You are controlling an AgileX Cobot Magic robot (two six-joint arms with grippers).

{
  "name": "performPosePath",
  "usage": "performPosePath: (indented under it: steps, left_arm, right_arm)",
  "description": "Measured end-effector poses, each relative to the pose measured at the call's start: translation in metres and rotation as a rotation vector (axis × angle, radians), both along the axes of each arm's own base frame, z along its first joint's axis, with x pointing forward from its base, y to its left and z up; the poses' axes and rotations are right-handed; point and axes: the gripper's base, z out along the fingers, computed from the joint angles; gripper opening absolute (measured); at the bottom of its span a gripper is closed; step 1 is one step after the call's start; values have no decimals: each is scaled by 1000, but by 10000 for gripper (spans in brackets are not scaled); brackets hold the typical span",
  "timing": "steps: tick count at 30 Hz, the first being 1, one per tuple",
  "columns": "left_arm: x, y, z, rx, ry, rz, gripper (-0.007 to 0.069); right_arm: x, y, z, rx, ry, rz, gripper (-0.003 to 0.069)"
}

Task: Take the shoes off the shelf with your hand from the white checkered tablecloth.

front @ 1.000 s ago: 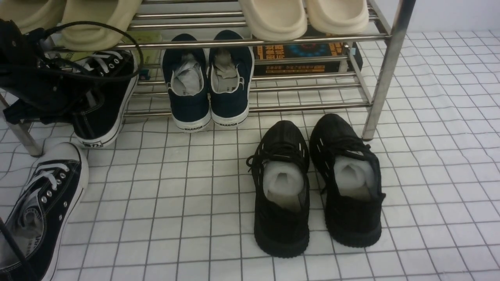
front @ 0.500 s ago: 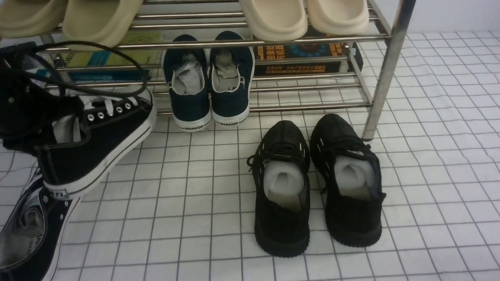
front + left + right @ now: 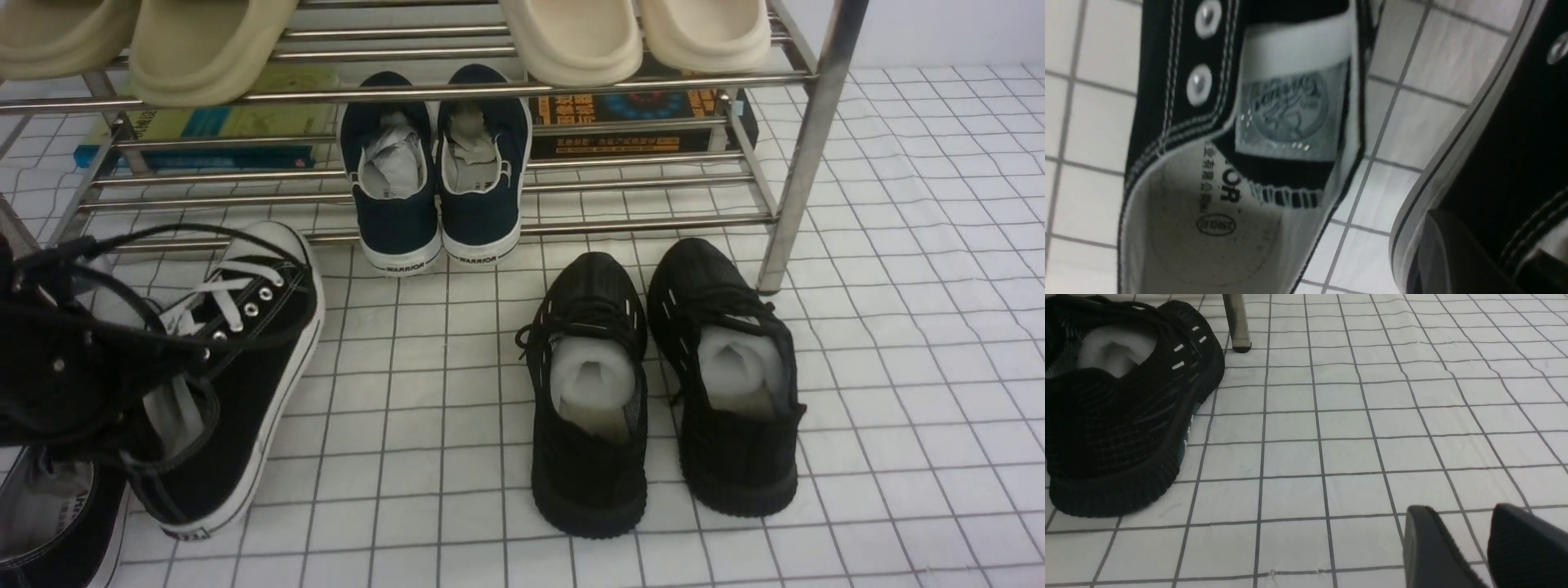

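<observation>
One black canvas shoe (image 3: 245, 384) with white sole and laces hangs tilted low over the white checkered tablecloth (image 3: 408, 392), off the shelf (image 3: 804, 155). My left hand (image 3: 122, 392), black with a looping cable, is shut on its side wall near the collar. In the left wrist view one finger (image 3: 1449, 253) presses the held shoe (image 3: 1515, 134) from outside. The other shoe of the pair (image 3: 49, 523) lies on the cloth at the front left, its tongue label (image 3: 1290, 110) facing up. My right gripper (image 3: 1470, 526) hovers open over bare cloth.
A navy WARRIOR pair (image 3: 437, 171) sits on the shelf's lower bars. A black knit pair (image 3: 653, 384) stands on the cloth before the shelf's right leg (image 3: 1235, 322). Beige slippers (image 3: 571, 37) fill the upper tier; books (image 3: 220, 131) and a dark box (image 3: 637, 122) lie behind.
My left gripper closed on the canvas shoe at the shelf's lower tier, then carried it off the bars, forward and down beside its mate. The right gripper held still.
</observation>
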Motion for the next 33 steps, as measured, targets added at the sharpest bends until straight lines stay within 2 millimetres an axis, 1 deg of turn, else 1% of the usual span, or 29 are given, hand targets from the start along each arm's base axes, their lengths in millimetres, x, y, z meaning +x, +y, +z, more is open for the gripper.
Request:
performPosePath:
  steps: [3,5,9,14,18,21,23,24,26,27,28,30,32,33]
  left_arm:
    - [-3,0,-5,-3,17,5,18]
    - [-8,-1,-11,-6,44,17,19]
    - [-10,-1,-16,-9,38,29,19]
    - [-10,-1,-16,-10,36,32,22]
    - [-11,-1,-12,-9,23,31,56]
    - [-12,0,0,-2,5,24,94]
    - [-14,0,19,9,-34,15,137]
    - [-17,1,34,22,-76,9,169]
    - [-24,2,57,52,-137,-1,221]
    - [-25,3,58,57,-141,-3,225]
    - [-29,3,64,65,-155,-5,239]
    - [-42,4,78,87,-177,-11,262]
    - [-57,3,89,92,-195,-14,253]
    - [-58,3,90,93,-196,-17,251]
  right_arm:
    - [0,0,0,0,0,0,238]
    - [0,0,0,0,0,0,238]
    - [0,0,0,-1,0,0,238]
    - [0,0,0,-1,0,0,238]
    - [0,0,0,-1,0,0,238]
    - [0,0,0,-1,0,0,239]
    - [0,0,0,-1,0,0,239]
    - [0,0,0,-1,0,0,239]
    - [0,0,0,-1,0,0,239]
    - [0,0,0,-1,0,0,239]
    - [0,0,0,-1,0,0,239]
    - [0,0,0,-1,0,0,239]
    - [0,0,0,-1,0,0,239]
    - [0,0,0,-1,0,0,239]
